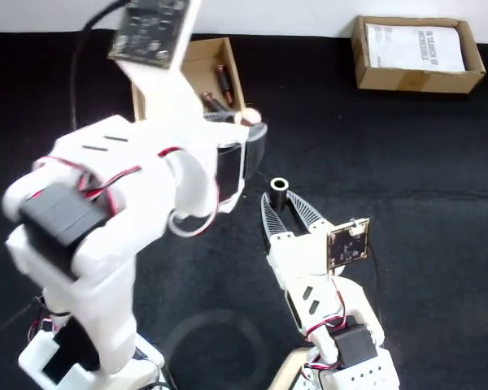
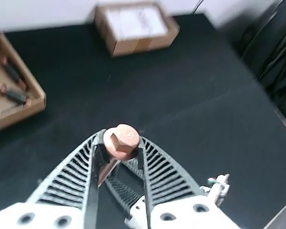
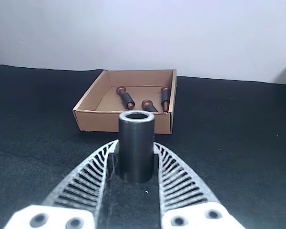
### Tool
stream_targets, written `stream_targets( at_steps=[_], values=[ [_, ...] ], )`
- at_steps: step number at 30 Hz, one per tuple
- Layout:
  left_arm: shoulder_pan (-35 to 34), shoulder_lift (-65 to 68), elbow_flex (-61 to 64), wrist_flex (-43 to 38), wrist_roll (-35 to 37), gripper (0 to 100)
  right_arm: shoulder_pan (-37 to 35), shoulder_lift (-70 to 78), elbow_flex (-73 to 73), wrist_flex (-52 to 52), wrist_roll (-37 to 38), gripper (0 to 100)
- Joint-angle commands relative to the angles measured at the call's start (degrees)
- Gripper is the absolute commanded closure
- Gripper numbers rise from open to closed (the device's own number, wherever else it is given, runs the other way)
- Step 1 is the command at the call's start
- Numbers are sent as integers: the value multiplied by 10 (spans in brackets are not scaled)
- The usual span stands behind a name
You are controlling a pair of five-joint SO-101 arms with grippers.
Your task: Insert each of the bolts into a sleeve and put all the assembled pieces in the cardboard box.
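Ok, status: L gripper (image 2: pixel 120 144) is pinching a copper bolt (image 2: pixel 120 139) at the hex head, w/ the shank running back between the fingers. In high view that L gripper (image 1: pixel 246 123) hangs raised by the near corner of the cardboard box (image 1: pixel 197 65), bolt (image 1: pixel 250 118) at its tip.

R gripper (image 3: pixel 136 147) is clamped on a dark sleeve (image 3: pixel 136 143), which is upright w/ the bore facing up. In high view I see the sleeve (image 1: pixel 278 185) between the R gripper (image 1: pixel 280 197) tips, low over the black table (image 1: pixel 423 179). It's near the bolt but apart from it. Can't tell if the sleeve touches the table.

Cardboard box (image 3: pixel 124 121) sits beyond the sleeve, w/ 3 assembled pieces (image 3: pixel 126 98) lying inside.

Second box (image 1: pixel 415 80) w/ a printed sheet is at the far right, well apart.
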Motion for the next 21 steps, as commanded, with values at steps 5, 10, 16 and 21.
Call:
stream_targets(
  at_steps=[5,10,16,21],
  values=[
    [5,20,107,-144,-2,991,6,-4,-1,-12,7,991],
    [32,19,166,-207,0,991,6,-4,-1,-12,7,991],
    [55,17,216,-225,46,991,8,-4,-1,-13,7,991],
    [56,16,253,-259,80,991,8,-4,-1,-23,7,991]
  ],
)
